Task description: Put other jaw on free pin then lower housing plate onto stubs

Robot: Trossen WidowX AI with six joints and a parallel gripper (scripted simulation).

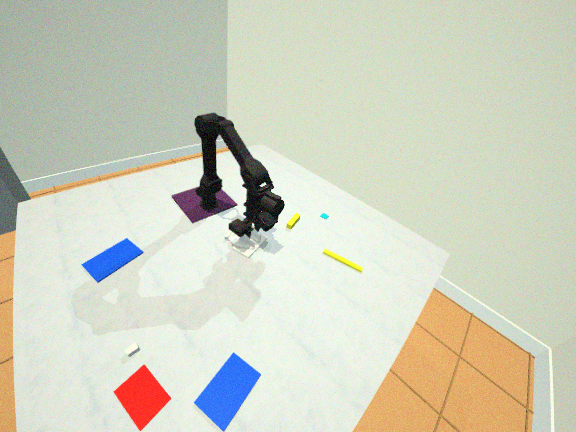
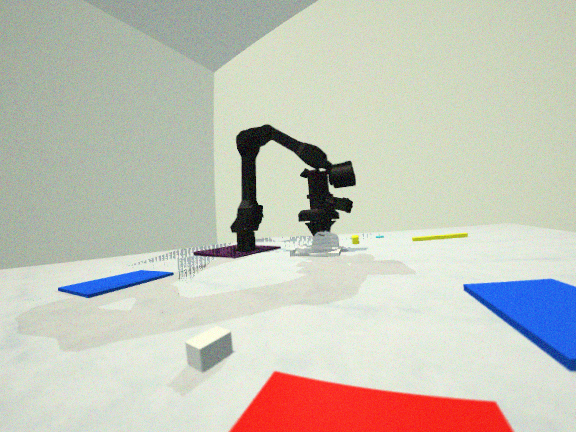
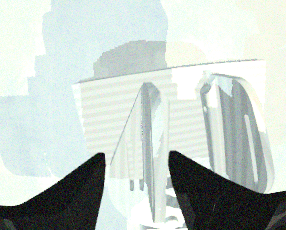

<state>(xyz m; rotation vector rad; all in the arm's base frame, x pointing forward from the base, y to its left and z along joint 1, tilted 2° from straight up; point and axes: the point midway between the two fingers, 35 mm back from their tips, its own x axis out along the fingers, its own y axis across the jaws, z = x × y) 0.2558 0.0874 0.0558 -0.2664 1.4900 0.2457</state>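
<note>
A white base plate (image 1: 248,253) (image 2: 315,253) (image 3: 100,115) lies on the table under my gripper. In the wrist view two pale upright parts stand over it: a narrow jaw-like part (image 3: 146,115) and a wider rounded part (image 3: 235,130) to its right. My gripper (image 1: 249,233) (image 2: 321,234) (image 3: 137,159) points down and is partly open, its black fingertips on either side of the narrow part, with a gap at the left finger. Pins and gear teeth cannot be made out. I cannot tell which pale part is the housing plate; white surfaces blend with the table.
A yellow block (image 1: 293,221) (image 2: 355,240), a cyan chip (image 1: 324,216) and a yellow stick (image 1: 343,260) (image 2: 440,237) lie to the right. Blue plates (image 1: 112,260) (image 1: 228,391), a red plate (image 1: 142,397) and a white block (image 1: 132,350) (image 2: 209,348) lie farther off. The arm stands on a purple mat (image 1: 190,210).
</note>
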